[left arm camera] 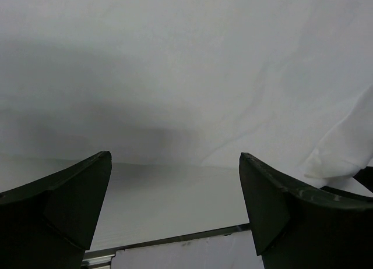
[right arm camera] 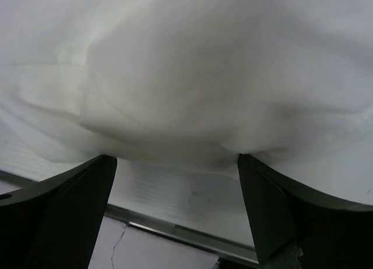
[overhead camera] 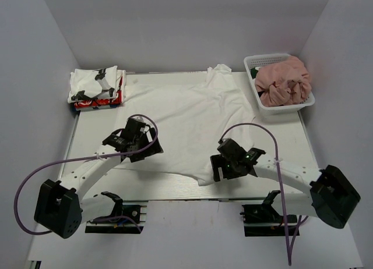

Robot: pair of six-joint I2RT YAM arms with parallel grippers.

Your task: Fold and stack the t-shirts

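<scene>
A large white t-shirt [overhead camera: 186, 117] lies spread on the table, collar at the right. My left gripper [overhead camera: 135, 142] hovers over its near left hem, open and empty; the left wrist view shows the cloth [left arm camera: 186, 77] just beyond the fingertips [left arm camera: 262, 187]. My right gripper [overhead camera: 230, 164] is over the near right edge, open and empty; the right wrist view shows the bunched white cloth [right arm camera: 186, 94] right at the tips. Folded white-with-black-patches shirt [overhead camera: 96, 82] sits on a red one [overhead camera: 99, 102] at the back left. A dusty pink shirt [overhead camera: 282, 80] fills the basket, a dark green one [overhead camera: 254, 73] peeking out.
The white mesh basket [overhead camera: 291, 106] stands at the back right. White walls enclose the table on three sides. The table's metal front edge [right arm camera: 175, 225] runs just below both grippers.
</scene>
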